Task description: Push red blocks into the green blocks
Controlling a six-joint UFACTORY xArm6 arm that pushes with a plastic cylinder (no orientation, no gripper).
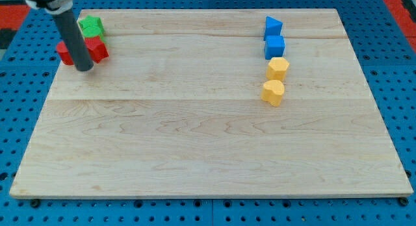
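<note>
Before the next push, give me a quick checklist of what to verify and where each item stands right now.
1. My tip in view: ok, its end sits at the view's bottom edge of the red cluster.
2. Red blocks located: ok, one red block shows right of the rod, another red block left of it.
3. Red against green: ok for the right red block, which appears to touch the green block; cannot tell for the left one, partly hidden.
4. Number of green blocks: cannot tell, rod covers part.
5. Blue and yellow blocks out of the way: ok, far at the view's right.
</note>
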